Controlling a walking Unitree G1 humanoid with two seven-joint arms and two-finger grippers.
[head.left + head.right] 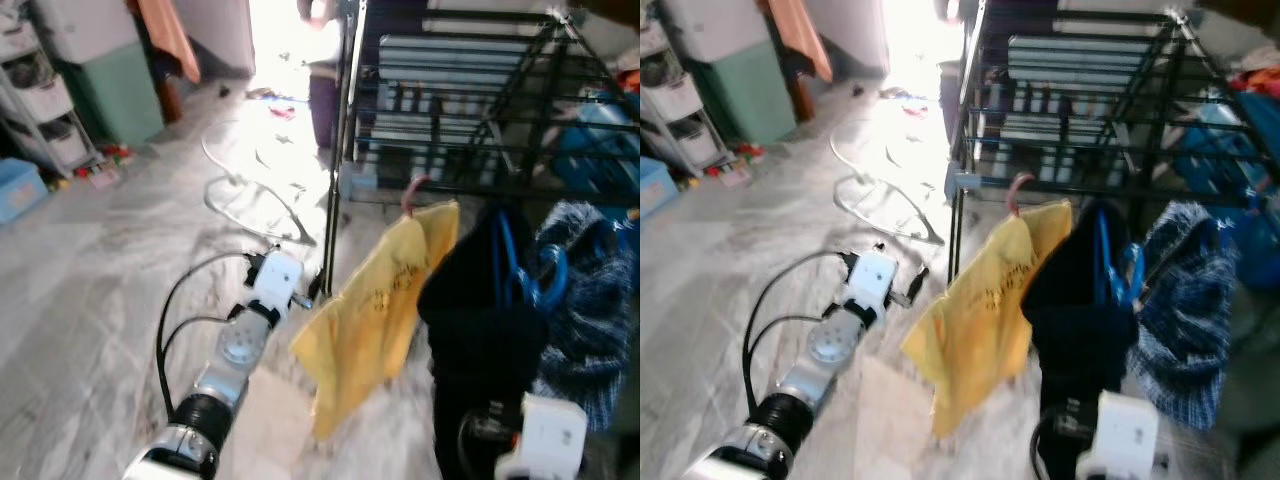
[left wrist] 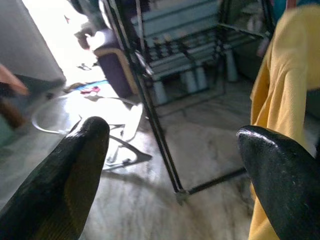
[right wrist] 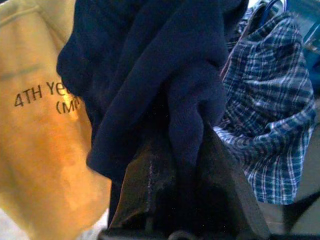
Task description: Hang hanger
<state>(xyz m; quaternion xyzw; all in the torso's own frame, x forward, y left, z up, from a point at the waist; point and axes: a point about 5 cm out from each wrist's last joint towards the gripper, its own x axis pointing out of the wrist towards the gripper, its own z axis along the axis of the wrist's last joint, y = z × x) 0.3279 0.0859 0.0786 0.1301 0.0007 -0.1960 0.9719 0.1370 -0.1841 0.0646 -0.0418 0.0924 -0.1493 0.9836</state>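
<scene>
A: What has the right gripper [image 3: 187, 150] got?

B: Its two black fingers [image 3: 145, 185] are clamped on a fold of the dark navy garment [image 1: 485, 300], which bunches up directly above them and hides the fingertips.

A: And the hanger?

B: A blue hanger [image 1: 525, 275] shows at the top of that navy garment, above the right gripper, its hook sticking out to the right, below the rail of the black drying rack [image 1: 480, 110].

A: What sits on either side of that gripper?

B: To its left, touching the navy cloth, a yellow T-shirt [image 1: 375, 310] with dark print hangs from a pinkish hanger hook [image 1: 412, 192] at the rack's rail. To its right hangs a blue-and-white checked shirt [image 1: 590, 300], also against the navy garment.

A: The left gripper [image 2: 172, 150]?

B: Fingers spread wide, holding nothing. It is out over the marble floor [image 1: 110, 270], with the yellow T-shirt just beside its right finger and a leg of the rack ahead of it. Beyond that, a white tubular frame lies on the floor.
</scene>
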